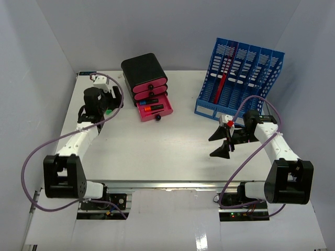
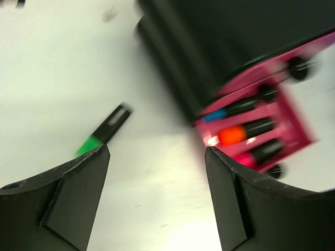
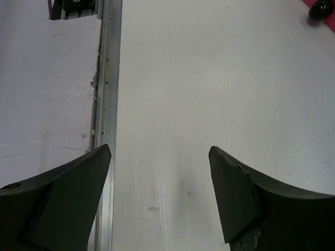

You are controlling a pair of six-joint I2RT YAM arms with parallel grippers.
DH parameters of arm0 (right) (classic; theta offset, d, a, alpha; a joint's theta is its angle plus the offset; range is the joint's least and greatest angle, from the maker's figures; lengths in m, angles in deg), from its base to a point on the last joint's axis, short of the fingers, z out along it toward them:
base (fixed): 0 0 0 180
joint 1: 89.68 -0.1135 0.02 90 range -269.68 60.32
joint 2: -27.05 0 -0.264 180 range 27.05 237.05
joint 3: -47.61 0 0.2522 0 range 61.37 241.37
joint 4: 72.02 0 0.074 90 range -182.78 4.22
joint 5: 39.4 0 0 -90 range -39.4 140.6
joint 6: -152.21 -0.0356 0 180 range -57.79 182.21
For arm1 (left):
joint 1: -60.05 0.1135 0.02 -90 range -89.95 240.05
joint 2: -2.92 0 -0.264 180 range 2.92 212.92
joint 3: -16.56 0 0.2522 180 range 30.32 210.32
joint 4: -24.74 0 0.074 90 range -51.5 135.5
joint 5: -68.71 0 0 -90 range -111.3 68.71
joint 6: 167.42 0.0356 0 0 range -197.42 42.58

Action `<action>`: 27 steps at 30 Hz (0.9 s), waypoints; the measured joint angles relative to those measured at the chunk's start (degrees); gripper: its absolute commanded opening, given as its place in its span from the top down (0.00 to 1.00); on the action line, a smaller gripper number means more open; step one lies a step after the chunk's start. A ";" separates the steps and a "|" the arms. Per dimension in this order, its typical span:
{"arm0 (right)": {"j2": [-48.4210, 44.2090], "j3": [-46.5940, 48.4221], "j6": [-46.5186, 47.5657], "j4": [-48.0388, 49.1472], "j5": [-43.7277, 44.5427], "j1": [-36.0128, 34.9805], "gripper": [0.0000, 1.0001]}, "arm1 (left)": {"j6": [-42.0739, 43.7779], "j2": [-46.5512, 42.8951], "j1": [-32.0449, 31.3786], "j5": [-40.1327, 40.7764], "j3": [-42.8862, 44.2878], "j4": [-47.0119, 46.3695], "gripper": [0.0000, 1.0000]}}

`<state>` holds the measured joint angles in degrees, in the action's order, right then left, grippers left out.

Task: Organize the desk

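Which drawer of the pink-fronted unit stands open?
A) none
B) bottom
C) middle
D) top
B: the bottom drawer of the drawer unit is pulled out with markers showing inside; the two above are shut.

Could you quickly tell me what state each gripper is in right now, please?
Left gripper: open and empty; a green marker lies loose just beyond it.
Right gripper: open, holding nothing.

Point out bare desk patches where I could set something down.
Widest: desk centre, between open drawer unit, right gripper and front rail. The gap between drawer unit and file rack. Crowded: back left, where left gripper hangs beside a green marker.
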<state>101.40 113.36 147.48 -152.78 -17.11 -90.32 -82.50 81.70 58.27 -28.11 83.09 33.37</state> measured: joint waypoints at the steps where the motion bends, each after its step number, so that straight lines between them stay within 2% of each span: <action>1: -0.04 0.00 0.27 -0.19 -0.06 0.52 0.17 | 1.81 2.40 1.67 -1.15 0.35 0.88 0.18; 6: -0.14 0.00 0.70 -0.39 -0.19 1.67 0.17 | 9.23 12.83 8.16 -6.73 1.56 5.04 0.19; 12: -0.15 0.00 1.46 -0.78 -0.21 1.69 0.17 | 17.91 23.88 9.04 -9.70 10.50 8.40 0.19; 17: -0.15 0.03 3.07 -2.24 -0.31 1.69 0.17 | 22.84 26.52 8.94 -9.66 12.63 8.13 0.20; 24: -0.13 0.49 5.09 -4.24 -1.00 1.69 0.16 | 28.27 30.97 8.94 -7.56 16.10 8.12 0.26; 27: 0.02 0.52 5.45 -4.97 -1.11 1.72 0.12 | 28.82 33.33 8.92 -7.71 17.81 8.38 0.28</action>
<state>101.42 113.88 152.92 -157.75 -18.22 -88.60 -53.68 115.03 67.19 -35.82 100.90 41.75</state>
